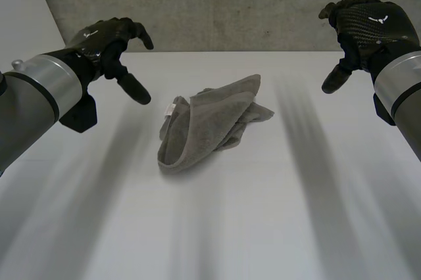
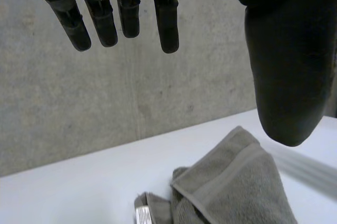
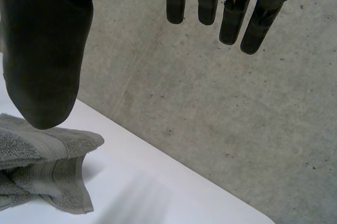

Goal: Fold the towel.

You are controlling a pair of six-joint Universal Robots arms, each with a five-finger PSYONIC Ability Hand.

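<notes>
Desk [image 1: 217, 244]: white, bare up front.
Towel [image 1: 207, 125]: grey, lay bunched in a loose heap mid-desk, between the two hands and touching neither. Small white tag [image 1: 171, 108] poked out on the left-arm side. No neat fold anywhere, so pretty much at the start, by the look of it.
Left hand [image 1: 108, 40]: hung above the desk, off to the towel's left, fingers loosely spread and thumb apart, nothing in it.
Right hand [image 1: 365, 20]: same deal on the other side, raised, fingers relaxed, thumb wide, empty.
Wall [image 1: 230, 4]: bare concrete behind the desk's far edge.
Risk: corners looked buried in the heap, so probably easy to pinch several layers at once and drag the whole lump instead of spreading it. Uneven pulls from the two hands could also twist it tighter.
</notes>
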